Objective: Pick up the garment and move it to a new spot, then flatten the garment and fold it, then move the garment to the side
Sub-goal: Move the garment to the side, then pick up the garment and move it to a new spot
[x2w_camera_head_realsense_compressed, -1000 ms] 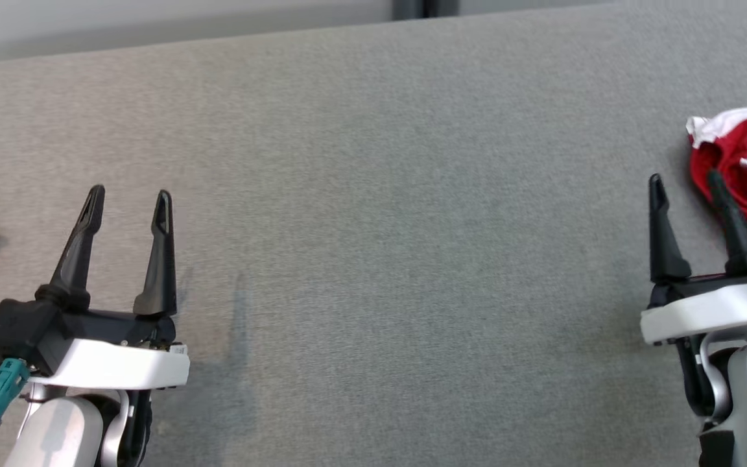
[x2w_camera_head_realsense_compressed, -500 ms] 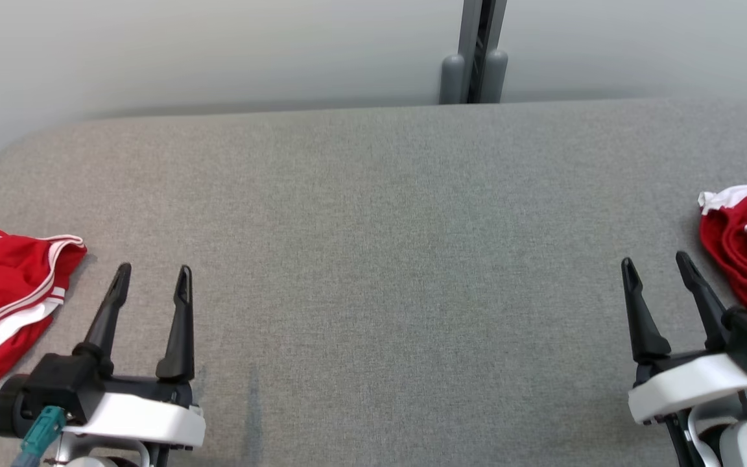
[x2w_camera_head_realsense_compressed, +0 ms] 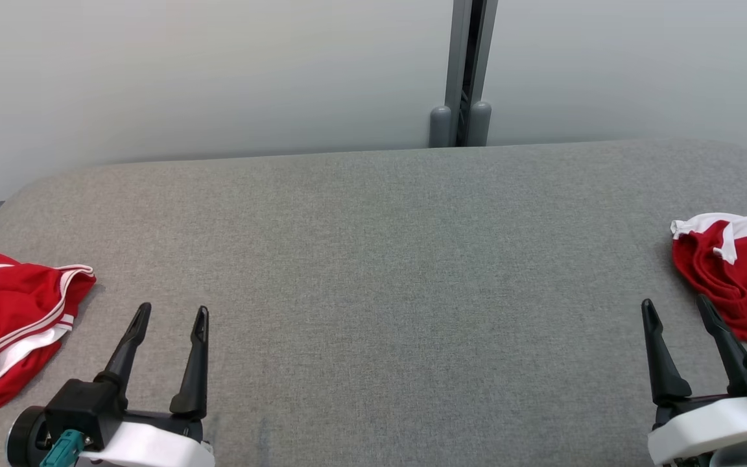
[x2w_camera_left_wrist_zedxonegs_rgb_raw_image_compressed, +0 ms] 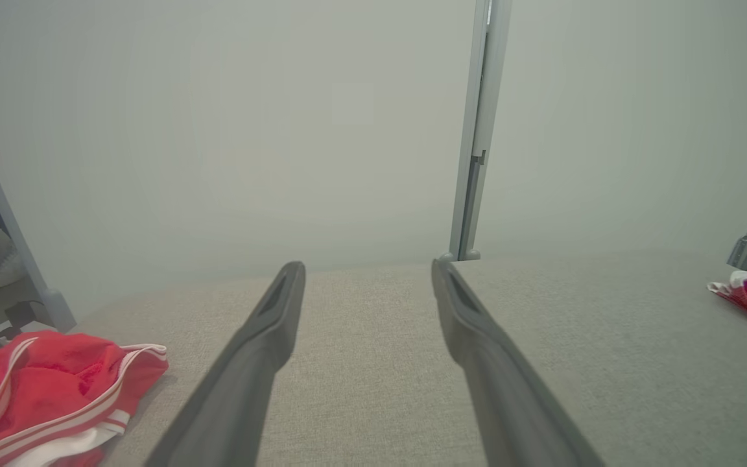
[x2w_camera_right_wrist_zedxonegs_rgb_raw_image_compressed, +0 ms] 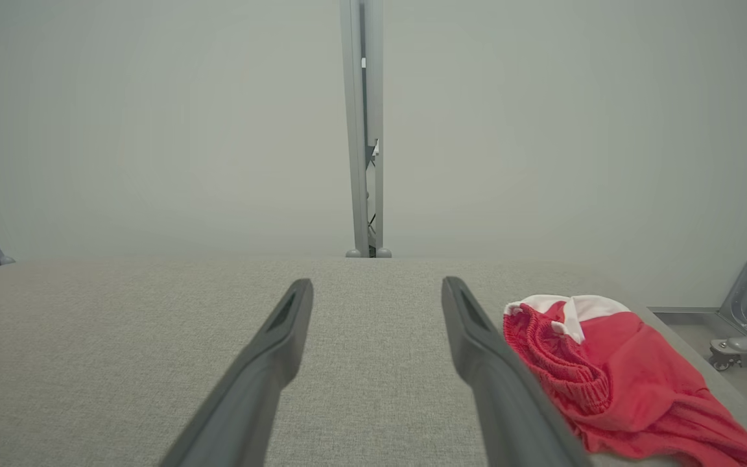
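The left gripper (x2w_camera_head_realsense_compressed: 172, 311) holds its jaws wide apart with nothing between them, over the near left of the table (x2w_camera_head_realsense_compressed: 380, 259). The right gripper (x2w_camera_head_realsense_compressed: 675, 303) is spread and empty too, at the near right. Just beside its outer finger lies the right garment (x2w_camera_head_realsense_compressed: 736, 285), a bunched red heap with a white band and a gathered waist. The left garment (x2w_camera_head_realsense_compressed: 10, 318), red with white stripes, lies crumpled at the table's left end. Two grippers, two garments, one grey table; one post (x2w_camera_head_realsense_compressed: 467, 65) behind it.
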Controlling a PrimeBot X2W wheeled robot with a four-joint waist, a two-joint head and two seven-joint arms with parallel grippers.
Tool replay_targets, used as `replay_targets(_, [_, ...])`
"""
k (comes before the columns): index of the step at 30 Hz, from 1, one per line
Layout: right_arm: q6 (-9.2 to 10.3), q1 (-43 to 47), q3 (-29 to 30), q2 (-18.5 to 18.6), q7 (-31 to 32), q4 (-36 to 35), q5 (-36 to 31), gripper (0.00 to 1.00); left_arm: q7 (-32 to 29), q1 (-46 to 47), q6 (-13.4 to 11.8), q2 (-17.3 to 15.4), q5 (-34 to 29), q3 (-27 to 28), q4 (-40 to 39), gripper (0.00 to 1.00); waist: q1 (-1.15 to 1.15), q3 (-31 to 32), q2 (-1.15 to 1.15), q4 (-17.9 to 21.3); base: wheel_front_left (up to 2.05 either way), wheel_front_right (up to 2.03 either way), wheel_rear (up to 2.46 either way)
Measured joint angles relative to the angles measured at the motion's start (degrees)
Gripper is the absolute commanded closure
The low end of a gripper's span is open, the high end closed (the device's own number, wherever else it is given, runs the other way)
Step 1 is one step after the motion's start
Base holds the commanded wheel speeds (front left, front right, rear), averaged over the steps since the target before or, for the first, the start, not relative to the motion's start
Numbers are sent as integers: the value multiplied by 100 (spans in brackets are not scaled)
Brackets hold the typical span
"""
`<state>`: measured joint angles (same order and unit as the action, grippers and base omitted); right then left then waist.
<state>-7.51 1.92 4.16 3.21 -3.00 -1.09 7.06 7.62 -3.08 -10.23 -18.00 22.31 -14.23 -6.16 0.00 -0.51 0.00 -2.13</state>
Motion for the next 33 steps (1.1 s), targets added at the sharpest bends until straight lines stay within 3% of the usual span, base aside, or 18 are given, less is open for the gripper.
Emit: replay_targets(33, [0, 149, 62, -34, 9, -198, 77, 0, -152, -72, -129, -77, 80, -83, -111, 0, 0, 24, 0, -80, 0, 0, 0])
